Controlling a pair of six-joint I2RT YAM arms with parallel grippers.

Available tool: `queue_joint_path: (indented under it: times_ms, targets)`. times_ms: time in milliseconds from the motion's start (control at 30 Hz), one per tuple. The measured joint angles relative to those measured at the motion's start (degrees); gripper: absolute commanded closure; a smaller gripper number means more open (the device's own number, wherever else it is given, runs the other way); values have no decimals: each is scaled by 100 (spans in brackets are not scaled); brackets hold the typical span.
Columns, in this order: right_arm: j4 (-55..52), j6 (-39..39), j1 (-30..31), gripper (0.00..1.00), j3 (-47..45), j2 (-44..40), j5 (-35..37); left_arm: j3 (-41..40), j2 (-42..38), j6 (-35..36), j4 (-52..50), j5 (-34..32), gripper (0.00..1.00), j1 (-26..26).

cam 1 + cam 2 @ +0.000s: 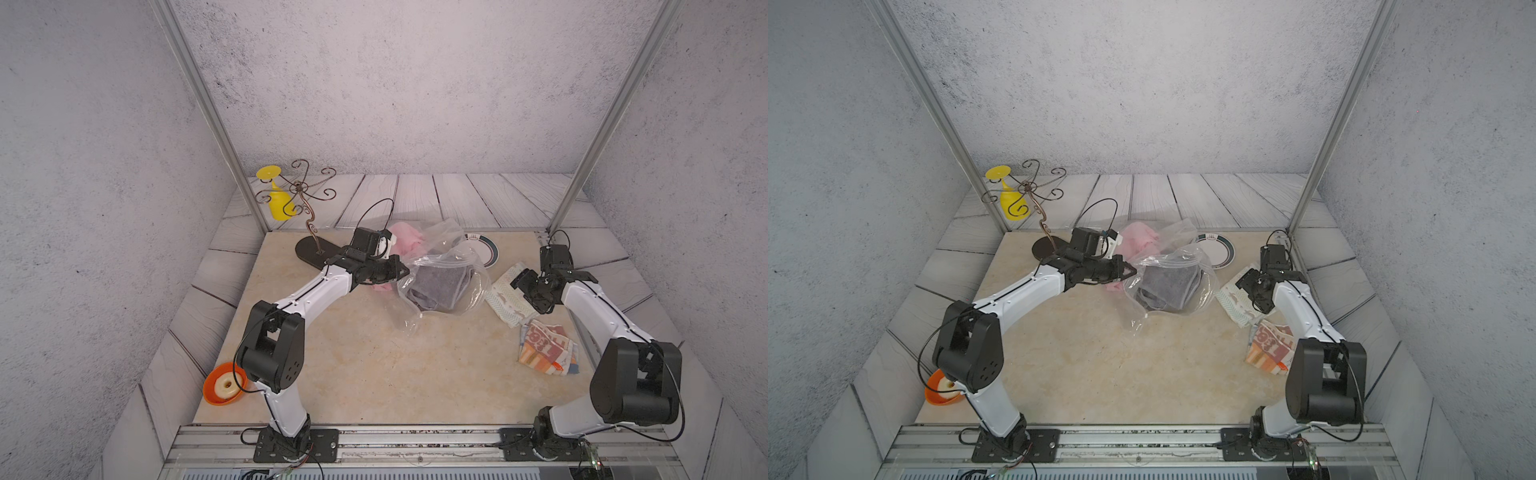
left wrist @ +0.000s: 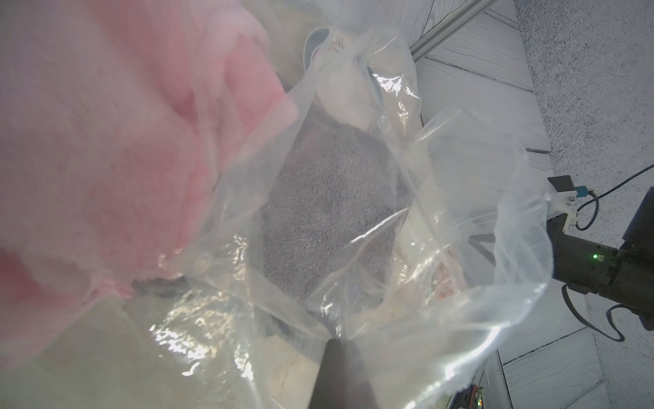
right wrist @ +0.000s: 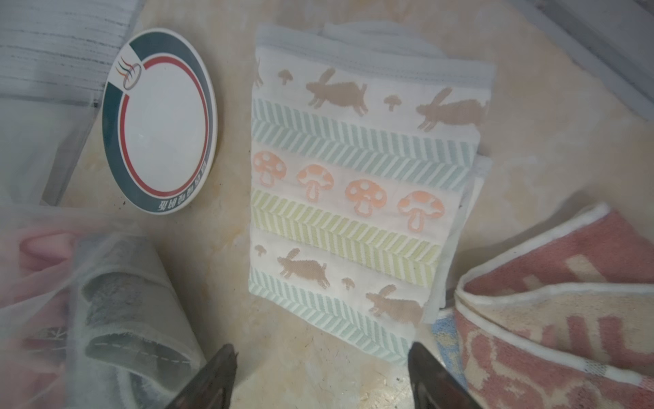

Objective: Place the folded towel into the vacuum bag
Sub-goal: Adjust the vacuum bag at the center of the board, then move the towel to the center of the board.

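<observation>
The left arm extends toward the table centre, with the left gripper (image 1: 402, 272) clamped on the vacuum bag (image 1: 469, 286). The right arm bends near the right edge, and the right gripper (image 3: 322, 348) points down, jaws apart.

Beige marbled bench (image 1: 374, 353). Clear vacuum bag (image 1: 440, 259); grey towel (image 1: 436, 289); pink towel (image 1: 405, 241); white towel (image 3: 354, 177) with brown rabbits, orange mushrooms, teal and lime chevrons; plate (image 3: 159, 120) white, ringed green and red.

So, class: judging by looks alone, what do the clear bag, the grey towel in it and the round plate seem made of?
The vacuum bag: thin clear plastic film, glossy; crinkles and glints. The grey towel: soft terry-like cloth, matte; fuzzy nap. The plate: probably glazed ceramic, possibly melamine; smooth white face, printed bands.
</observation>
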Motion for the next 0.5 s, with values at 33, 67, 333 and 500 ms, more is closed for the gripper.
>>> queue_joint_path:
  times_ms: [33, 67, 333, 500]
  targets:
    - [7, 2, -11, 24, 0, 28, 46, 2, 11, -7, 11, 2, 100, 0]
    - [7, 0, -13, 24, 9, 63, 101, 2, 15, -9, 9, 0, 100, 0]
    - [87, -107, -13, 27, 155, 1340, 345, 15, 20, 0, -94, -219, 100, 61]
    - [291, -142, 151, 29, -4, 1550, 184, 15, 20, -4, -181, -450, 100, 216]
